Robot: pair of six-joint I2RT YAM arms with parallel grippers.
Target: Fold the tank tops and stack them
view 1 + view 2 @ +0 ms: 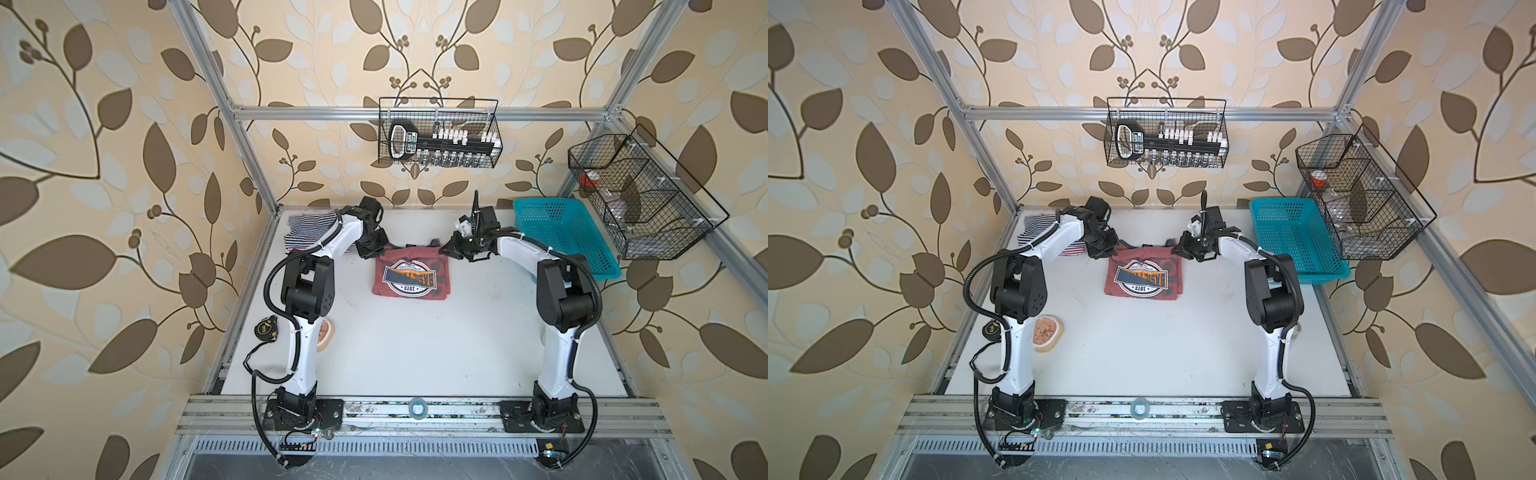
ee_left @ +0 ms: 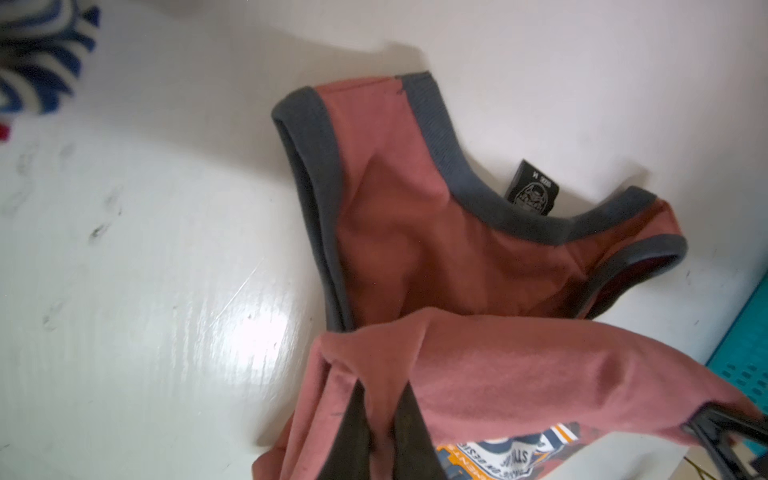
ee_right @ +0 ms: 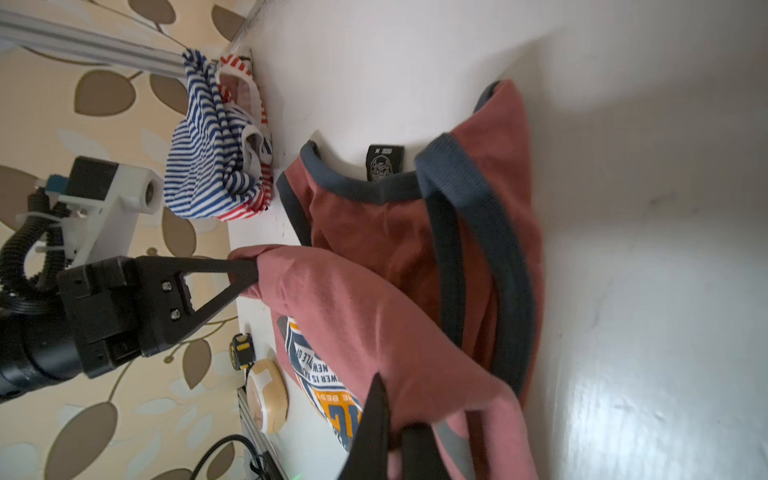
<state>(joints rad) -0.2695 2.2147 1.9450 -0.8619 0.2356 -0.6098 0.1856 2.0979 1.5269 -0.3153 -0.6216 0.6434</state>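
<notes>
The dusty red tank top (image 1: pixel 411 278) (image 1: pixel 1142 278) lies mid-table, its lower part doubled over so the badge print faces up. My left gripper (image 1: pixel 371 249) (image 2: pixel 382 399) is starting to open at the folded edge's far left corner, with cloth between its fingers. My right gripper (image 1: pixel 446 248) (image 3: pixel 395 415) is shut on the far right corner. In the right wrist view that edge is lifted over the grey-blue straps. The navy-white striped tank top (image 1: pixel 305 226) (image 3: pixel 199 166) is bunched on the red-white striped one (image 3: pixel 243 212) at the far left corner.
A teal basket (image 1: pixel 561 237) stands at the far right of the table. A tape measure (image 1: pixel 264 328) and a round beige object (image 1: pixel 1046 332) lie by the left arm. A tape roll (image 1: pixel 417 407) sits on the front rail. Wire baskets (image 1: pixel 438 137) (image 1: pixel 636 195) hang on the frame.
</notes>
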